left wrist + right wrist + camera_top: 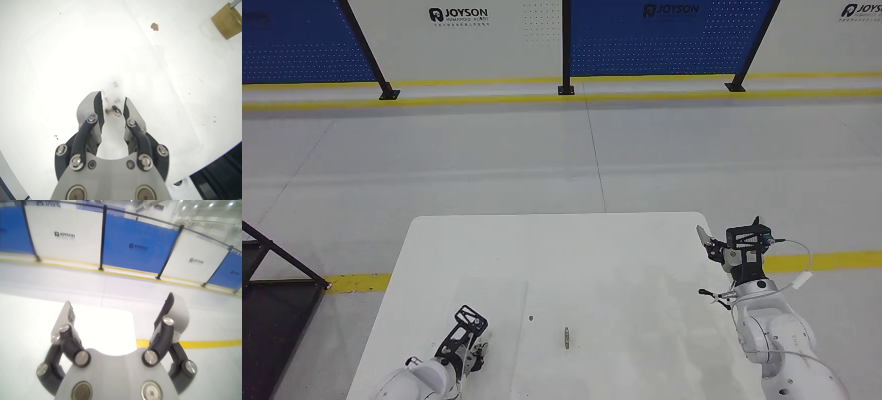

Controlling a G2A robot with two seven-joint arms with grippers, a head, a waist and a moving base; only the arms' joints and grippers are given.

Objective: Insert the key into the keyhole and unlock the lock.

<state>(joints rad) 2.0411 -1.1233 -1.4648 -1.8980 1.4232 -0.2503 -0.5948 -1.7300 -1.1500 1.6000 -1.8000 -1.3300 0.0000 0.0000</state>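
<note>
Starting at my left: my left jaws are down at the table [622,260] and spread apart. The key [114,110] lies flat between the pads [98,108], not yet gripped.

Here's the worry. The key is thin and flat on a hard white top. If I close off-centre, one pad could nudge it sideways or spin it instead of pinching it. Its shaft end looks very close to one pad; whether it touches, I cannot tell. A grip on the round head alone, I reckon, could let the blade swing when it meets the keyhole.

Moving right, there's a small brown stain [154,26], harmless.

Further right, the brass lock [226,23] lies loose on the table, well apart from the key. Nothing pins it, so pushing a key in one-handed would likely just slide it away. I also can't make out which way its keyhole faces from here.

Far right: my right jaws are wide apart and holding nothing, up near the table's right edge. That's well away from the lock, a long trip if they are to steady it.

The count, left to right: one key, one stain, one lock, one table, and two sets of jaws, both apart.
</note>
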